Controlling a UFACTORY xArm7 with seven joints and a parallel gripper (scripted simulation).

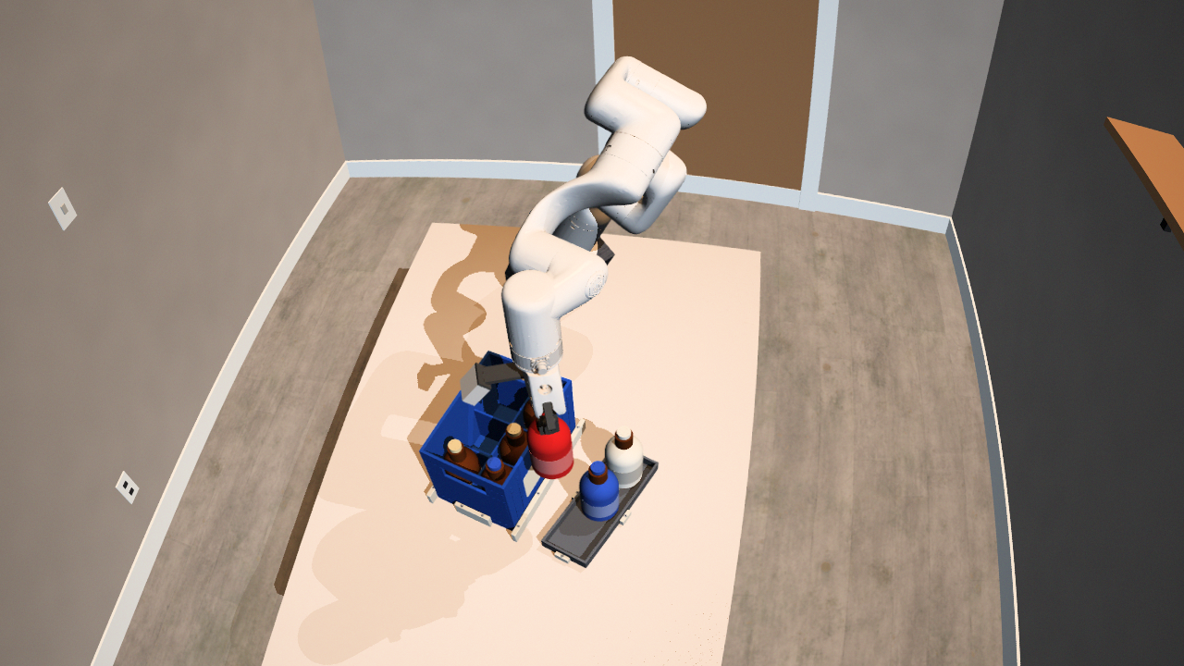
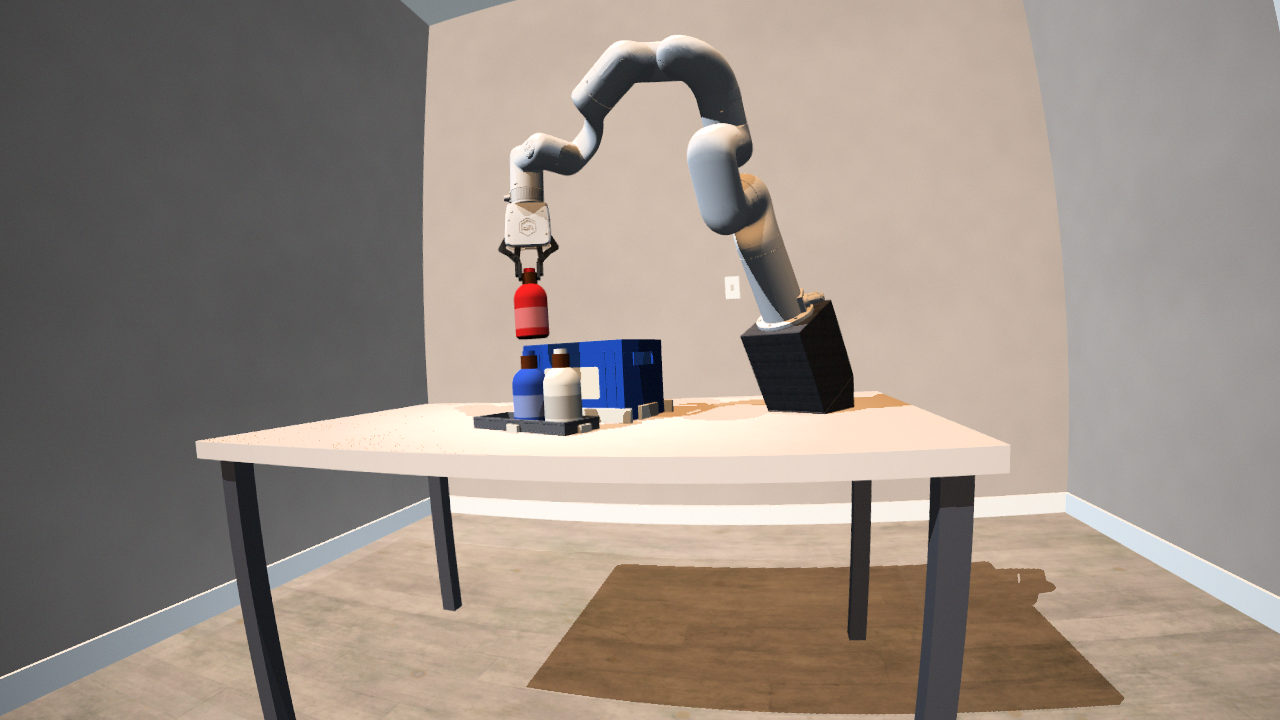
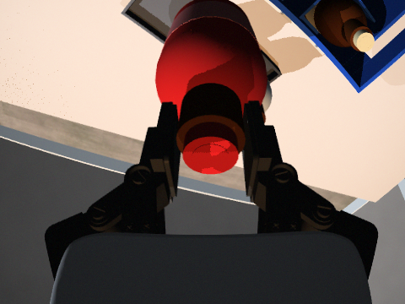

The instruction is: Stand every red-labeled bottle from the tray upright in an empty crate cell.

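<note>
My gripper [image 2: 529, 265] is shut on the neck of the red-labeled bottle [image 2: 530, 308] and holds it upright in the air, well above the table. In the overhead view the red bottle [image 1: 550, 447] hangs over the crate's edge on the tray side. The wrist view shows my fingers clamped on the cap of the red bottle [image 3: 209, 64]. The blue crate [image 1: 494, 438] holds several brown bottles [image 1: 460, 454]; some cells look empty. The dark tray [image 1: 599, 523] holds a blue-labeled bottle [image 1: 598, 490] and a white-labeled bottle [image 1: 623, 457], both upright.
The crate [image 2: 604, 373] and the tray [image 2: 536, 422] stand side by side near the table's left front. The arm's black base [image 2: 796, 358] is at the far right of the table. The arm partly hides the crate's far cells in the overhead view.
</note>
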